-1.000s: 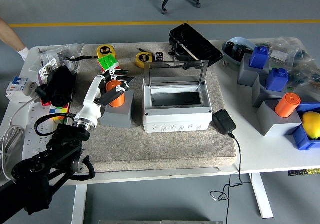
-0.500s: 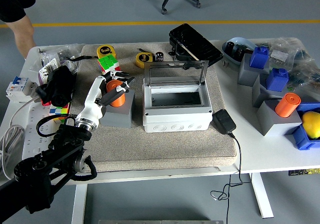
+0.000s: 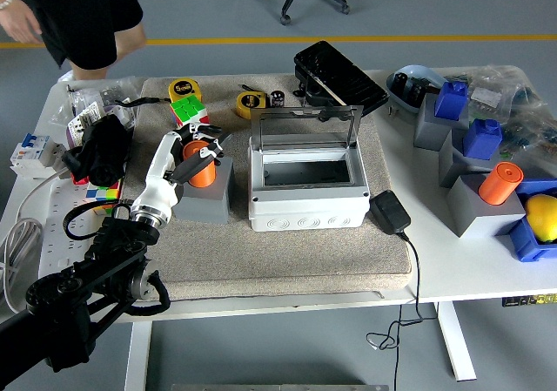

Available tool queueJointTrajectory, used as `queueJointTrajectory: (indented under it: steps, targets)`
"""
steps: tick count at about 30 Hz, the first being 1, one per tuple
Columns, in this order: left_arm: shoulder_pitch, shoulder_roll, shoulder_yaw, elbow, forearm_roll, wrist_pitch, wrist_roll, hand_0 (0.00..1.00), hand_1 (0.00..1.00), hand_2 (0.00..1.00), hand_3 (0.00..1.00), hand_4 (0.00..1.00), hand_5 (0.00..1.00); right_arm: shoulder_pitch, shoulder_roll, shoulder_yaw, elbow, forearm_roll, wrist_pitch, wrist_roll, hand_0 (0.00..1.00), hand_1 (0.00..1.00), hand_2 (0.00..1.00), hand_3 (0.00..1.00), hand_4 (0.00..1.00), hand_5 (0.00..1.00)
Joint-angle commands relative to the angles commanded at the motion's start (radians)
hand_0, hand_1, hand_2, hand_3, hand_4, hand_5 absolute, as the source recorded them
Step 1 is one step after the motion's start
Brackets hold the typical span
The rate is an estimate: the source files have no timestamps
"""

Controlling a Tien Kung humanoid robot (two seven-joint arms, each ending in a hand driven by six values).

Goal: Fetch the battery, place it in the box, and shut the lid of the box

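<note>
An orange cylindrical battery [image 3: 204,174] stands upright in a grey block [image 3: 209,203] on the beige mat, left of the box. My left hand [image 3: 199,153], white with black fingers, comes in from the lower left, and its fingers curl around the battery's top, thumb on the near side. The grey box [image 3: 306,203] sits mid-mat with an empty inside. Its clear lid [image 3: 306,128] stands raised at the back edge. A second orange battery [image 3: 500,183] rests on another grey block at the far right. My right hand is out of view.
A black case [image 3: 339,76] lies behind the box and a black adapter [image 3: 391,211] with its cable to its right. A green cube [image 3: 188,110] and yellow tape measures [image 3: 250,104] lie behind my hand. Clutter fills both table ends. A person in dark clothes [image 3: 83,12] stands at the top left.
My left hand's fingers have closed in tighter on the battery. The person has walked further into view at the top left.
</note>
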Motion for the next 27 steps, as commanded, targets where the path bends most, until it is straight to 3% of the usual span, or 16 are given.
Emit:
queueJointTrajectory:
  steps: [8,9,15,16,27]
  targets:
    - [-0.01,-0.001,0.015,0.006,-0.023,0.006,-0.011,0.236,0.339,0.379,0.473,0.998,0.407,0.001,-0.001,0.0,0.0,0.002,0.0,0.0,0.574,0.643,0.668,0.586,0.95,0.477]
    - [-0.013,-0.001,0.018,0.007,-0.028,0.005,-0.014,0.221,0.281,0.336,0.438,0.998,0.405,0.001,-0.001,0.0,0.0,0.002,0.001,0.0,0.574,0.643,0.668,0.587,0.951,0.478]
    - [-0.023,-0.004,0.036,0.014,-0.052,0.01,-0.031,0.221,0.281,0.336,0.438,0.998,0.405,0.002,-0.002,0.0,0.0,0.001,0.001,0.0,0.574,0.643,0.668,0.587,0.951,0.478]
    - [-0.024,-0.004,0.038,0.014,-0.055,0.01,-0.033,0.192,0.225,0.296,0.393,0.998,0.397,0.002,-0.002,0.0,0.0,0.001,0.001,0.0,0.574,0.643,0.668,0.587,0.95,0.478]
    - [-0.037,-0.008,0.056,0.028,-0.087,0.015,-0.049,0.186,0.215,0.283,0.361,0.998,0.386,0.004,-0.002,-0.001,-0.001,0.003,0.002,0.001,0.574,0.643,0.668,0.587,0.95,0.478]
